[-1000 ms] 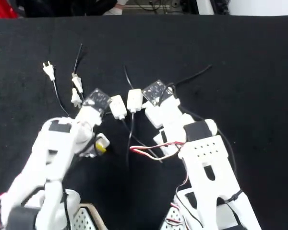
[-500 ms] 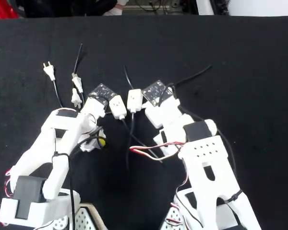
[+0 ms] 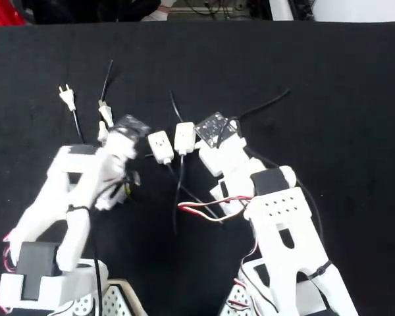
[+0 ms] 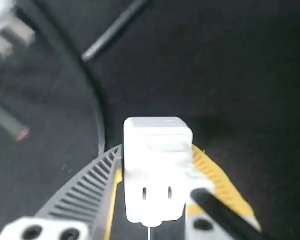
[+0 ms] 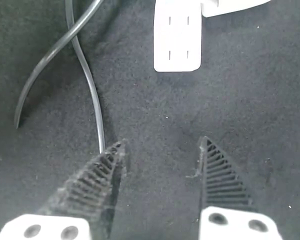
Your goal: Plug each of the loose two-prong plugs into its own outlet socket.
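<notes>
Two white outlet sockets (image 3: 160, 145) (image 3: 184, 137) lie side by side at mid-table. Loose white plugs (image 3: 66, 97) (image 3: 105, 112) rest to the left on black cords. My left gripper (image 4: 157, 150) (image 3: 124, 128) is down at the table beside the plugs, shut on a white block (image 4: 155, 165) that has two slots on its near face. My right gripper (image 5: 162, 145) (image 3: 207, 135) stands open low over the cloth, nothing between its fingers, with a slotted socket (image 5: 177, 37) just ahead of it.
Black cords (image 3: 178, 184) run from the sockets toward the arms, and another (image 5: 87, 85) curves by the right gripper's finger. A cut cord end (image 4: 12, 127) lies near the left gripper. The black cloth (image 3: 329, 99) covers the table.
My left gripper swung from beside the left socket back toward the loose plugs on the left. The right arm and both sockets have stayed put.
</notes>
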Available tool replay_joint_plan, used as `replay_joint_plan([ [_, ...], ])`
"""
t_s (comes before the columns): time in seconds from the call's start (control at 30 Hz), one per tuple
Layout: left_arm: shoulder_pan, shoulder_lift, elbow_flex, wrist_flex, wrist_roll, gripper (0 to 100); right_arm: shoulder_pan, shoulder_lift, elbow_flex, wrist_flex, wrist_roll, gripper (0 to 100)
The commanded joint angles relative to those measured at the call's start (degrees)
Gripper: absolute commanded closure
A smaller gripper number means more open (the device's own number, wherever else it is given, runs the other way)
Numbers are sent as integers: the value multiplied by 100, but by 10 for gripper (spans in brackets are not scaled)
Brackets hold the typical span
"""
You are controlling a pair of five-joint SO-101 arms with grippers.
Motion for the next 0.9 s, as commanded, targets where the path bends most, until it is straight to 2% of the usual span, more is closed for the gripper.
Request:
replay_joint_plan([
  [0.0,-796,-53,-593,237,-9,971,79,-13,-22,-88,44,783],
  [0.17,-1763,-53,-919,185,-9,971,79,-13,-22,-88,44,783],
  [0.4,-2440,9,-1042,-246,53,970,79,-13,-22,-62,44,781],
  [0.53,-2545,9,-1033,-246,721,963,79,-13,-22,-62,44,779],
  [0.63,-2589,9,-1130,-220,1345,864,79,-13,-22,-53,44,779],
  [0.77,-2466,-26,-1516,343,1389,684,79,-13,-22,-53,44,779],
  [0.87,-2308,-35,-1991,923,1424,585,79,-13,-22,-53,44,779],
])
